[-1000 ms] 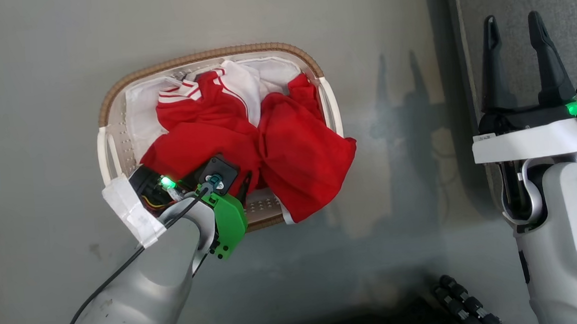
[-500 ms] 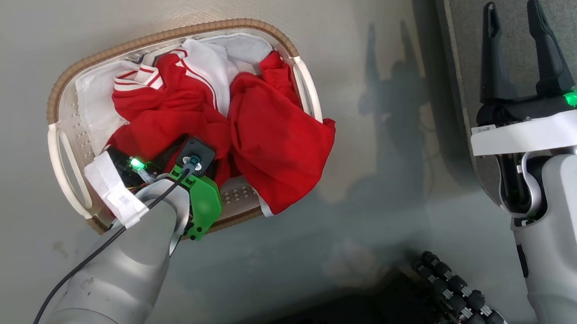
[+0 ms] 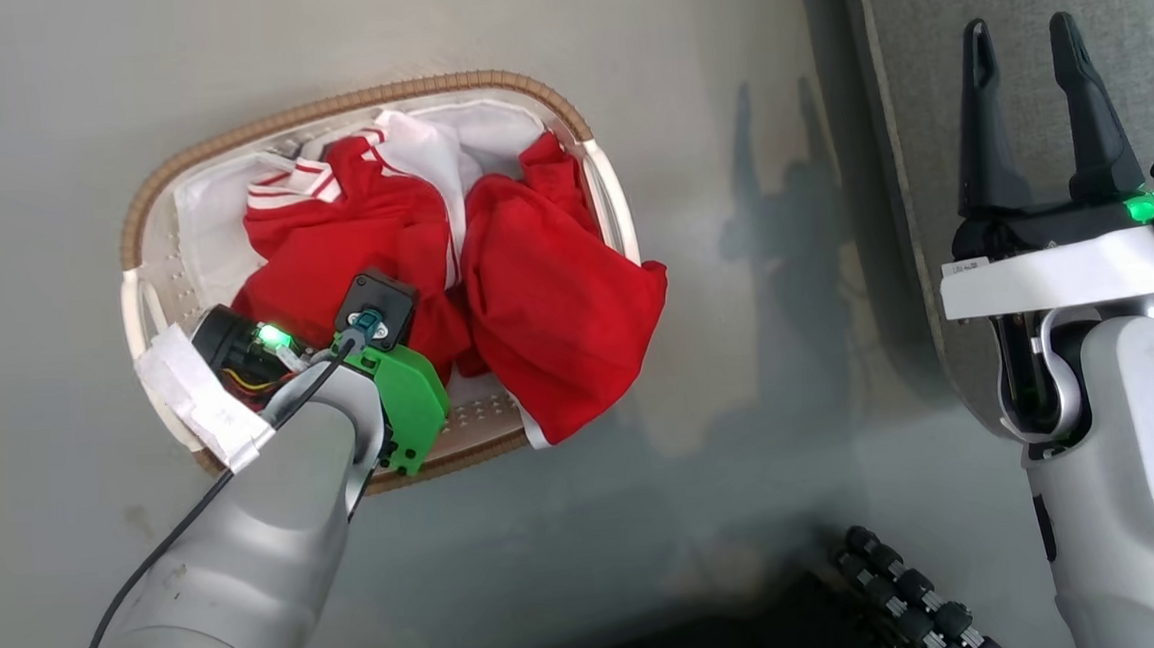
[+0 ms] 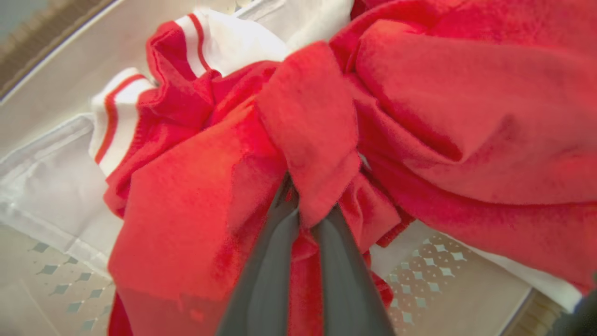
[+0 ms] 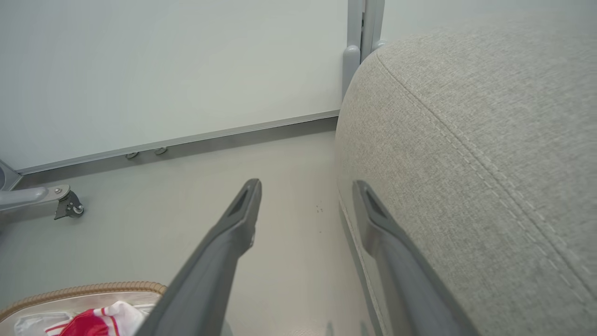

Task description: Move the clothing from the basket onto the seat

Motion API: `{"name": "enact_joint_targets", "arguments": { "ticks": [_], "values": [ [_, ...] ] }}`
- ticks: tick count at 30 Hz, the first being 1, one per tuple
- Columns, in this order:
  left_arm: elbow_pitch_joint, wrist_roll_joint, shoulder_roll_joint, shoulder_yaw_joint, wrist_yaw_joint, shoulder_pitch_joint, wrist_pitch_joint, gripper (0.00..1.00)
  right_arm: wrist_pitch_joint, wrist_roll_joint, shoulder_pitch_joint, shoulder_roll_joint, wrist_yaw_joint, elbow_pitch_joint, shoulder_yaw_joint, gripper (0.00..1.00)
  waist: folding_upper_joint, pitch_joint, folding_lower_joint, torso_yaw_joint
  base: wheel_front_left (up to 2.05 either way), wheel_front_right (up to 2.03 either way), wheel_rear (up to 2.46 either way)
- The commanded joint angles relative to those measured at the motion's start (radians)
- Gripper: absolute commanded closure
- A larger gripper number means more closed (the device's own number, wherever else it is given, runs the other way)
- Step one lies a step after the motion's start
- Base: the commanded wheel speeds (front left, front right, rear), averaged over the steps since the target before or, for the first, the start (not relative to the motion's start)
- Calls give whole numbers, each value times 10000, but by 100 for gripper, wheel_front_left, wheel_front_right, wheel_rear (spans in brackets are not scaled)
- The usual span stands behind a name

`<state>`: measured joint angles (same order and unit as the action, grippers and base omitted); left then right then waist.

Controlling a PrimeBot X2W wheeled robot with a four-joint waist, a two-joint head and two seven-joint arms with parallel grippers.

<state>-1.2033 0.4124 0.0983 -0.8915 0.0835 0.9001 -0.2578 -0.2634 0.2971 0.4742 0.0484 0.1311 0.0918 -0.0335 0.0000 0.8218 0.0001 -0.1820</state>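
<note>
The basket stands on the floor, holding the clothing: one red garment with white stripe trim and a second red garment that hangs over the basket's right rim. My left wrist reaches down into the basket. In the left wrist view my left gripper is shut on a bunched fold of the red clothing. My right gripper is held open and empty over the edge of the grey seat, which is also near the right gripper as a rounded, stitched cushion.
A white liner covers the basket's inside. Bare grey floor lies between basket and seat. The robot's black base is at the bottom. A pale wall panel and a caster wheel stand beyond.
My left gripper has shut on a fold of the red clothing, which now bunches at the fingers. The head view has shifted. The right arm has kept its pose.
</note>
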Motion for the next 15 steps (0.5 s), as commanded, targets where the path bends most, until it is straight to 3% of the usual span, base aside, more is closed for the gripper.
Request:
{"name": "enact_joint_targets", "arguments": {
  "ticks": [1, 15],
  "values": [
    [123, 86, -10, 116, 6, -208, -86, 100, -21, -126, -211, 38, -6, 85, -83, 0, 0, -478, -1, 174, 0, 0, 0],
    [3255, -237, 513, 948, 27, -1515, -70, 100, -21, -814, -1288, 39, -6, 573, -544, 0, 0, -3457, -1, 1191, 0, 0, 0]
  ]
}}
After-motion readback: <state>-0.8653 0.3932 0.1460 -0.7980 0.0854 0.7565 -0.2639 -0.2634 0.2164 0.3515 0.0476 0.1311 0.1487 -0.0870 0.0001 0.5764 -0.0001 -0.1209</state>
